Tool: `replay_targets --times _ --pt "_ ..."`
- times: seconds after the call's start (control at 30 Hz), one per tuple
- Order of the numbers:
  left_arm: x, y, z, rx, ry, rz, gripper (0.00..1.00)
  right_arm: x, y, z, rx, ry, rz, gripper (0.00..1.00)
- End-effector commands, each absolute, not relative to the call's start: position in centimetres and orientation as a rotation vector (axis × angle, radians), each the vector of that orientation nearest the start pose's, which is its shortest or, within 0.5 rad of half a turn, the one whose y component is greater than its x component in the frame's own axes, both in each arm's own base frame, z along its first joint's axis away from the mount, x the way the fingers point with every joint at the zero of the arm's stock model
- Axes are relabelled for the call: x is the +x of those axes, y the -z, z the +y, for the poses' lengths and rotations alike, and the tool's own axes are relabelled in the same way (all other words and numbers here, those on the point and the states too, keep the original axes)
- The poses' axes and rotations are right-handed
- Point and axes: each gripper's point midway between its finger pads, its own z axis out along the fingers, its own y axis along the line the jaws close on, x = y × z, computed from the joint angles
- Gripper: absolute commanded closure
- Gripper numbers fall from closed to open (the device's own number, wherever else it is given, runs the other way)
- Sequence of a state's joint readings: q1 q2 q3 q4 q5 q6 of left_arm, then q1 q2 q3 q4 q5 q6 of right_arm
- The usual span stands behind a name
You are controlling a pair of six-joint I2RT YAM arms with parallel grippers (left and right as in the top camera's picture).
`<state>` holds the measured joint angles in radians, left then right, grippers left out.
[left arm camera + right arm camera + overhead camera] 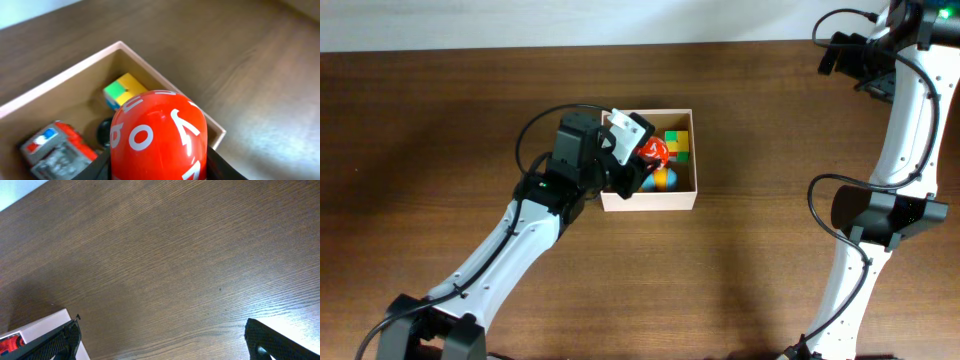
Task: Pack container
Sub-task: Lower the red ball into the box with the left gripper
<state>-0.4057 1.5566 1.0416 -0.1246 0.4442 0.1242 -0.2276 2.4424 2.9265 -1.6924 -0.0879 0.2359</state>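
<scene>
The counter point(770, 260) is dark brown wood with a fine, straight grain, and a soft glare lies on it in the wrist views. Along the far edge in the overhead view runs a pale strip of wall point(570, 20). Little else of the room shows.

The container point(650, 205) sits a little left of the middle of the counter. It is a shallow, square, open-topped box with thin white walls and a tan cardboard inside. Its sides run parallel to the counter's edges. One white corner of it point(45, 322) shows at the lower left of my right wrist view.

My left pincer point(642, 165) is over the container's left half, clenched on a red toy point(157, 140). The toy is smooth and rounded with white markings, and a black finger presses on each side of it. It fills the lower part of my left wrist view, above the box floor.

Below it in the container lie a yellow and green block point(122, 90) near the far right corner, a red and grey toy vehicle point(57, 147) with a blue patch, and a small black round thing point(104, 131) between them.

My right pincer point(160, 347) hangs released, jaws wide, over bare wood well apart from the container, toward the far right corner.
</scene>
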Motion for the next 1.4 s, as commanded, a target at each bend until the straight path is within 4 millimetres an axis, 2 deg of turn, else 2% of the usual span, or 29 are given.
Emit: replay_targets --times 0.0,0.2,0.4,0.73,0.93,0.97,1.07,1.17,1.2,1.23,1.37 --pt "38.6 -17.8 -23.6 0.826 0.557 2.03 0.59 48.9 -22.5 -9.5 0.614 -0.134 2.697 0.01" --pt "38.8 -17.5 -23.8 0.828 0.561 2.027 0.59 48.9 -22.5 -9.5 0.613 -0.133 2.697 0.01" --pt "38.8 -17.2 -25.5 0.875 0.654 1.977 0.6 48.9 -22.5 -9.5 0.614 -0.134 2.697 0.01" --pt "38.9 -12.4 -26.3 0.899 0.676 2.072 0.6 48.9 -22.5 -9.5 0.613 -0.133 2.697 0.01" --pt "39.2 -12.9 -26.8 0.897 0.698 2.04 0.59 48.9 -22.5 -9.5 0.613 -0.133 2.697 0.01" --pt "39.3 -13.0 -26.8 0.889 0.702 2.04 0.58 48.9 -22.5 -9.5 0.613 -0.133 2.697 0.02" --pt "39.2 -13.0 -26.9 0.891 0.711 2.038 0.27 48.9 -22.5 -9.5 0.613 -0.133 2.697 0.01" --pt "39.3 -13.2 -26.9 0.89 0.71 2.028 0.13 48.9 -22.5 -9.5 0.613 -0.133 2.697 0.01" --pt "39.3 -13.3 -27.0 0.891 0.712 2.024 0.13 48.9 -22.5 -9.5 0.614 -0.134 2.697 0.01" --pt "39.3 -13.3 -27.0 0.893 0.717 2.021 0.08 48.9 -22.5 -9.5 0.613 -0.133 2.697 0.01" --pt "39.2 -13.5 -27.2 0.898 0.728 2.009 0.08 48.9 -22.5 -9.5 0.614 -0.134 2.697 0.01"
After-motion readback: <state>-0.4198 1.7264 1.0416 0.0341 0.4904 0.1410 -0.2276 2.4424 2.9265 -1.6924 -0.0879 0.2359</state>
